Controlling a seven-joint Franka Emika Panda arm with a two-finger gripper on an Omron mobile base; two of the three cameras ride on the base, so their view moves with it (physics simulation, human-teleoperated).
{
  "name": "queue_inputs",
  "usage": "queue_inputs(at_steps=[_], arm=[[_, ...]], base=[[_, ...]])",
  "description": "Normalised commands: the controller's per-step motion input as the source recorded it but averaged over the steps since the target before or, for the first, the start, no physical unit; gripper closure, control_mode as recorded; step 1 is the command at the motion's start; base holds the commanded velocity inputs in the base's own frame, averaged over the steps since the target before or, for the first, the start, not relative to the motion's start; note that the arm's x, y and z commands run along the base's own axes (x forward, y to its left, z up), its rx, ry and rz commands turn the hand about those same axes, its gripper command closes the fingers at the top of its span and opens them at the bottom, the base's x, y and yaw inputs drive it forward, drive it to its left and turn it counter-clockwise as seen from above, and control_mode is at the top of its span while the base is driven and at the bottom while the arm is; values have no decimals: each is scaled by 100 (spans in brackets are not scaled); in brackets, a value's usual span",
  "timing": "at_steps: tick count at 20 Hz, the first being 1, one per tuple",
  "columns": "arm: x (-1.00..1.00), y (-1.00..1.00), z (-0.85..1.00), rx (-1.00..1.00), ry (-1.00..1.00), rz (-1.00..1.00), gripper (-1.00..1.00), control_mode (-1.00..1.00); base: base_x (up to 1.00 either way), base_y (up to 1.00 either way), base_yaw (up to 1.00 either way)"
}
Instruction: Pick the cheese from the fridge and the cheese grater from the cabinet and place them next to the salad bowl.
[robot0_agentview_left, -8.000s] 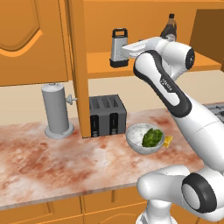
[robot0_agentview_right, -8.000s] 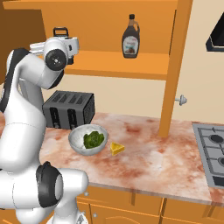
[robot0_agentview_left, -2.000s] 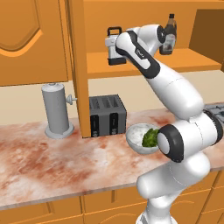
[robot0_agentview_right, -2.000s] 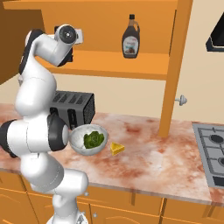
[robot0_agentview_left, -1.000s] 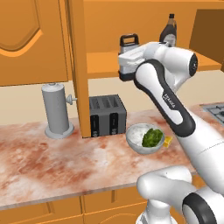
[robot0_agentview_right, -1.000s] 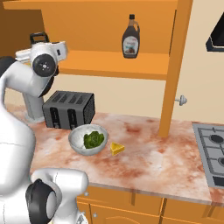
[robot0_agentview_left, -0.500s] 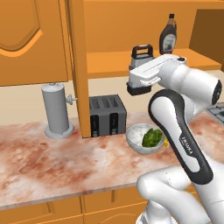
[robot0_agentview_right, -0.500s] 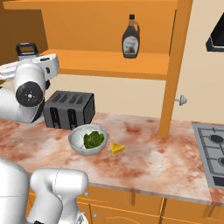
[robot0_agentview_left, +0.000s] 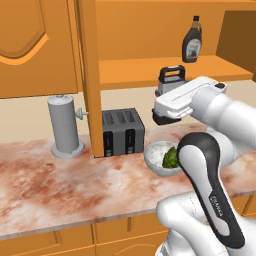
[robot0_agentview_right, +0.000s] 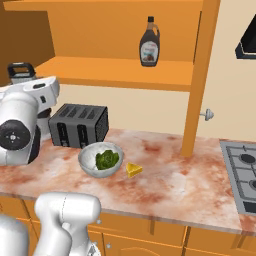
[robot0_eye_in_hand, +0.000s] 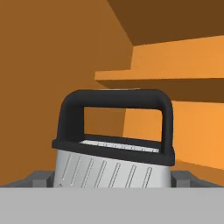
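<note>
End effector (robot0_agentview_left: 167, 107) clamped on 1 cheese grater (robot0_agentview_left: 169, 81); grater upright, black handle on top, held in the air off the shelf. In the left base view it sits in front of the cabinet (robot0_agentview_left: 165, 45) shelf edge, above and just behind the salad bowl (robot0_agentview_left: 159, 156). In the hand view the grater body sits between the 2 finger tips (robot0_eye_in_hand: 41, 179), handle toward the cabinet interior.

Tabletop (robot0_agentview_right: 165, 175): 1 salad bowl, 1 cheese (robot0_agentview_right: 133, 169) wedge just beside the bowl on the stove side, apart from its rim. 1 black toaster (robot0_agentview_right: 80, 125) behind the bowl, close to its back rim. 1 grey canister (robot0_agentview_left: 65, 126) well to the left, near the wall.

Open room: wide bare tabletop between the cheese and the stove (robot0_agentview_right: 244, 175); bare strip along the front edge before the bowl. Cabinet's upright side panel meets the tabletop right of the cheese in the right base view.

Shelf: 1 syrup bottle (robot0_agentview_right: 149, 42) upright, near the back, rest of the shelf board bare.
</note>
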Motion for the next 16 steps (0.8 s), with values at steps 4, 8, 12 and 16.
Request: queue_inputs(at_steps=[4,8,12,16], arm=[[-42,0,-30,0,-1,-7,100,-100],[-42,-7,-37,2,0,-6,100,-100],[-36,0,-36,1,0,-4,100,-100],[-39,0,-39,0,0,-5,100,-100]], base=[[0,0,0],[0,0,0],[0,0,0],[0,0,0]])
